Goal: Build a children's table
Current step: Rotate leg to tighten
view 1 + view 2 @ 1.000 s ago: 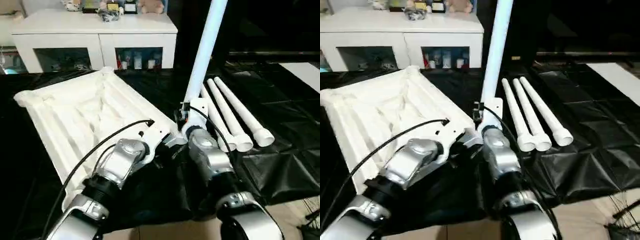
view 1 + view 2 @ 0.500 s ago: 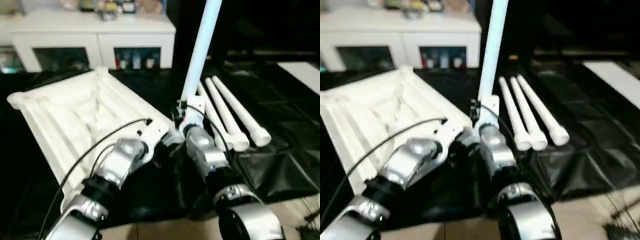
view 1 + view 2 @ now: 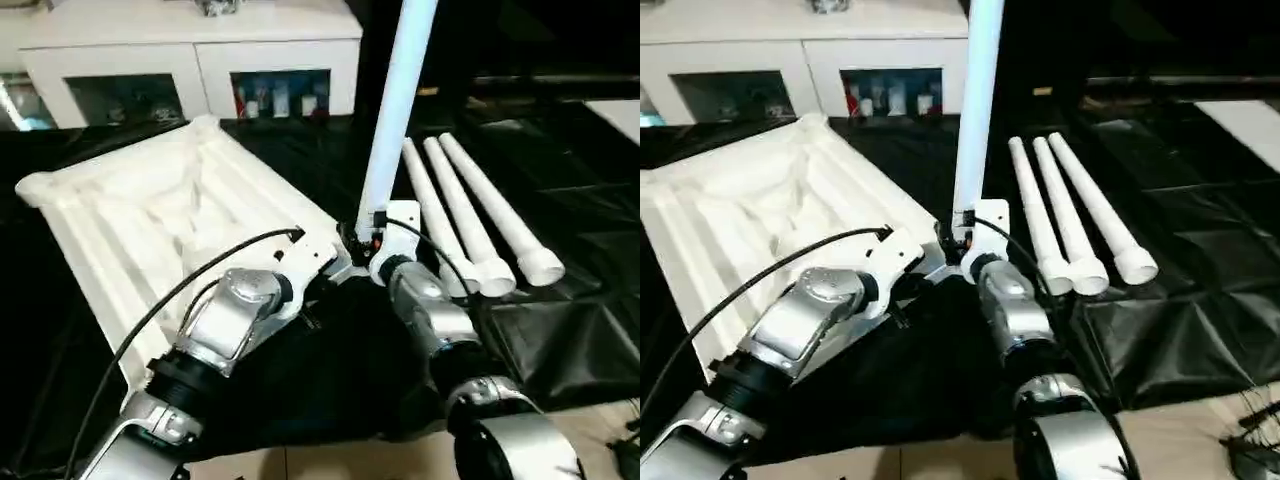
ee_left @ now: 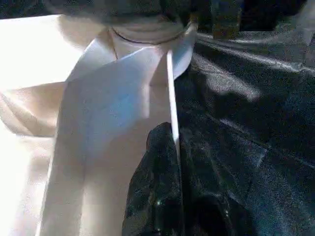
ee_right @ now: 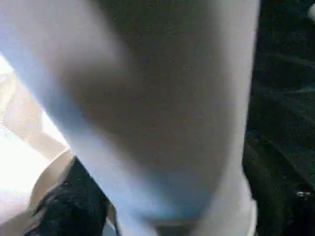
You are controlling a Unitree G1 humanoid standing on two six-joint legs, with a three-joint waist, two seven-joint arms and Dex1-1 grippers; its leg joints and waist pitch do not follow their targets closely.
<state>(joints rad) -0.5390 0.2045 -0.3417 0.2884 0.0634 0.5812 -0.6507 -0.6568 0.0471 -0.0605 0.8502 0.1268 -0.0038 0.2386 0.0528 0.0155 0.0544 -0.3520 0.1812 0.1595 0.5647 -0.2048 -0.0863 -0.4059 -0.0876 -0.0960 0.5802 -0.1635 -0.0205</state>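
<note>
Left gripper (image 3: 335,268) fingers clenched on the tabletop's (image 3: 150,225) corner socket; right gripper's (image 3: 372,250) state we can't tell, upright leg (image 3: 392,130) just beyond. Keep leg vertical, press straight down.

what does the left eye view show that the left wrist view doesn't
Left eye view: the tabletop lying ribbed side up on the black sheet, three spare legs beside it, the cabinet behind, and both forearms.
Left wrist view: a close look at the corner socket and a black finger along the tabletop's thin edge.
Both: the white tabletop and black sheet.
</note>
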